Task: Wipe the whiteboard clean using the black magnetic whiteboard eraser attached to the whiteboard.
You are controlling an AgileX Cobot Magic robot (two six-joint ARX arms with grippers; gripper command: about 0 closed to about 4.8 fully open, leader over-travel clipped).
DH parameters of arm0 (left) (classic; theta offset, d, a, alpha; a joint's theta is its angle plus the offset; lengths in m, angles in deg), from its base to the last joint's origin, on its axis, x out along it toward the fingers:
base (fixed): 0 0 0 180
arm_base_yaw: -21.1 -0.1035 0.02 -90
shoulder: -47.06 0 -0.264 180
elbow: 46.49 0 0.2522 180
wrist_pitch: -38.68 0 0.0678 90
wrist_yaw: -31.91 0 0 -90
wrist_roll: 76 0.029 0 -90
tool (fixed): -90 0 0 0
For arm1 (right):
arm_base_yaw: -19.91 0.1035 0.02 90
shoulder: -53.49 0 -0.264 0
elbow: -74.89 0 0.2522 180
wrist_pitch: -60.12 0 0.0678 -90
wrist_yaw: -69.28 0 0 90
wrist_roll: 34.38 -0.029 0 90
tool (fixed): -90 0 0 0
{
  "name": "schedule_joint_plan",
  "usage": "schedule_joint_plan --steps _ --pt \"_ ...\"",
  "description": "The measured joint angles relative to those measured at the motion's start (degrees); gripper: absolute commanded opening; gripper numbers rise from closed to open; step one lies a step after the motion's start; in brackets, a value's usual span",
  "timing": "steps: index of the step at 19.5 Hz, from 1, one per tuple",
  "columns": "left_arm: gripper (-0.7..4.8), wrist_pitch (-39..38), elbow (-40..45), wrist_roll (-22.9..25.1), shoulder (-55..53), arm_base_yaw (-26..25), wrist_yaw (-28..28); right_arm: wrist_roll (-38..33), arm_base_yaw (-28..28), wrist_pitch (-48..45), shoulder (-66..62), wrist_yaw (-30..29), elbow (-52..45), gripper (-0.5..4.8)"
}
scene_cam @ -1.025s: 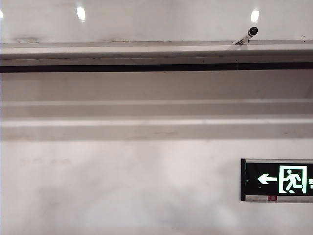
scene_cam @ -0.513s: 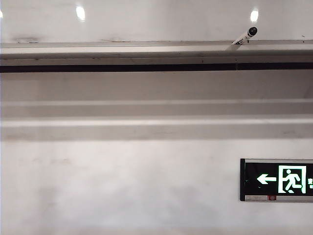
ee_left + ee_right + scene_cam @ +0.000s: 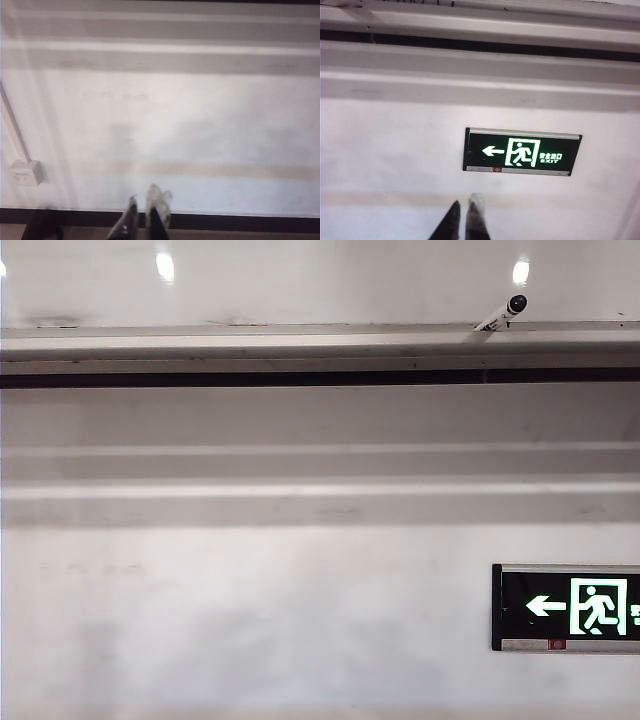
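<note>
Whiteboard [image 3: 320, 285] sits at the top of the exterior view: glossy white panel mirroring two round lights, faint smears near its lower edge, bordered below by a long grey ledge [image 3: 300, 345] with a dark gap under it. A small white marker with a black cap [image 3: 503, 314] rests tilted on the ledge toward the right, its tip leaning against the board. No black eraser can be made out on the board in any view. Below the ledge runs matte off-white wall [image 3: 250, 620] with horizontal stepped mouldings. A lit exit sign [image 3: 566, 607], green running figure and left-pointing arrow, is mounted on the wall at lower right, partly cut off by the frame edge. Neither arm shows in the exterior view. Left gripper [image 3: 142, 222] appears only in the left wrist view, fingers pressed together with nothing between them, pointing at bare wall well below the mouldings; a small white wall box [image 3: 27, 172] with a thin conduit running up from it sits off to one side, and a dark skirting strip [image 3: 240, 221] runs along the wall base. Right gripper [image 3: 465, 220] shows in the right wrist view, fingers likewise closed on nothing, aimed at the wall just under the exit sign, with the mouldings and the dark gap beyond it. Both grippers are well apart from the whiteboard and touch nothing.
</note>
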Motion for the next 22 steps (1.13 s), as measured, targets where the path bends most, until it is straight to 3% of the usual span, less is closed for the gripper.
schedule_joint_plan --steps 22 --pt "0.30 -0.02 0.00 0.00 0.02 0.00 0.00 2.21 -0.13 0.07 0.00 -0.20 0.00 0.27"
